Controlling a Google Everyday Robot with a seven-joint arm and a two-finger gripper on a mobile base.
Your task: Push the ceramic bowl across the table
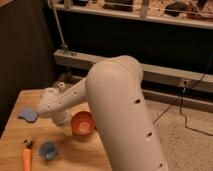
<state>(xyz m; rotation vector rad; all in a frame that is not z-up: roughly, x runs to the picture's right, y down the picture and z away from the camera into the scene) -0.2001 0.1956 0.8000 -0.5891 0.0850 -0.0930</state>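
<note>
1. Ceramic bowl (82, 123), round and glossy orange-red, sits upright on the light wooden plank table (75, 157). It is in the right part of the top that shows, roughly midway between the far and near edges.
2. Nearest, toward the near-left corner, lies an orange carrot-shaped item (26, 159). Just right of it stands a small round blue cup (47, 149), apart from the bowl.
3. Further in, the gripper (64, 125) sits low over the top just left of the bowl, under the bulky white robot arm (125, 110). I cannot tell whether it touches the rim; it is partly open.
4. Toward the far-left corner lies a flat blue cloth-like pad (28, 115).
5. The arm hides the table's right edge, so a long push that way could send the bowl over it. Contact high on the rim could tip the bowl. An off-centre shove could let the slick round wall slide past the gripper. A push toward the near edge could knock the cup.
6. The bowl's mouth faces up. Being round, it has no long axis and no facing side.
</note>
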